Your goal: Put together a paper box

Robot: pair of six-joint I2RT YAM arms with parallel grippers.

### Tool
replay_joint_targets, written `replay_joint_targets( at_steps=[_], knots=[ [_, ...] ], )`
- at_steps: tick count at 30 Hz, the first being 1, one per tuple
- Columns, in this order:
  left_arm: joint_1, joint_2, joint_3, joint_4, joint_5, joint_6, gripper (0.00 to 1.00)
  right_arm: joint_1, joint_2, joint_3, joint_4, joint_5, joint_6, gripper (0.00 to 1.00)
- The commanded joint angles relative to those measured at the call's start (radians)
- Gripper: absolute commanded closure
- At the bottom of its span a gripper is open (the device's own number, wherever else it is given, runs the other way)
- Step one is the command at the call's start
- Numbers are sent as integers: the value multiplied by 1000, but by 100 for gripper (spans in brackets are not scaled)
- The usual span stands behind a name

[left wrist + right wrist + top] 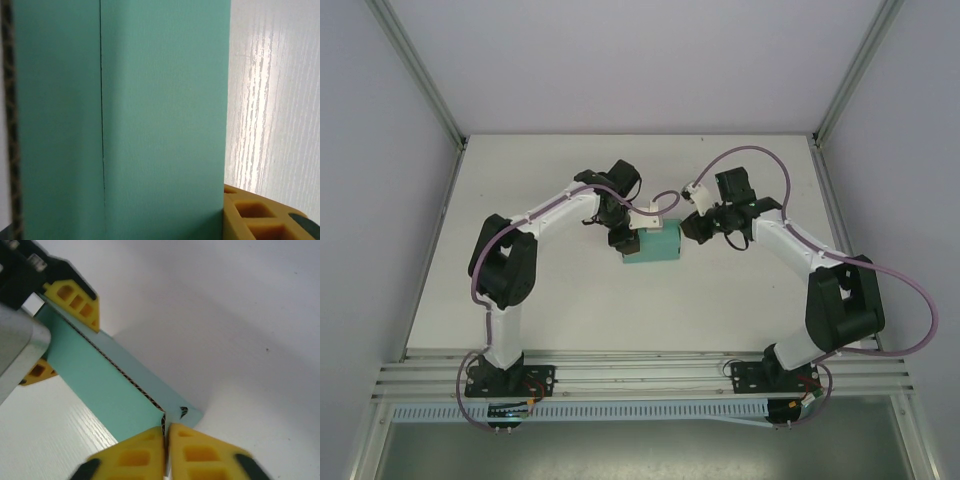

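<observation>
The teal-green paper box (655, 246) lies mid-table as a small rectangular body between both arms. My left gripper (622, 240) holds its left end. In the left wrist view the box's flat face (150, 125) with a fold line runs up between the jaws, and one yellow finger (255, 215) presses its right edge. My right gripper (688, 228) is at the box's right end. In the right wrist view that gripper (166, 432) is shut on a thin card edge at the box's corner (125, 390). The left gripper's fingers (75, 300) straddle the far end.
The white table (570, 300) spreads out around the box. Aluminium rails (640, 375) run along the near edge by the arm bases. Grey walls with slanted frame posts (420, 70) close in the sides and back. Purple cables (760, 155) loop above the arms.
</observation>
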Motion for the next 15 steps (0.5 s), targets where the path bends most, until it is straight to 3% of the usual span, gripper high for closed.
replay_joint_targets(
  at_steps=[1, 4, 9, 15],
  knots=[
    [-3, 28, 23, -24, 2, -39, 59, 27, 0, 16, 11, 1, 76, 100],
    [-3, 30, 28, -16, 1, -57, 57, 76, -5, 22, 29, 57, 188, 100],
    [-3, 48, 43, 6, -13, -79, 56, 168, -64, -68, 180, 291, 512, 100],
    [-3, 63, 55, 4, -15, -88, 56, 250, -97, -198, 310, 466, 600, 100]
  ],
)
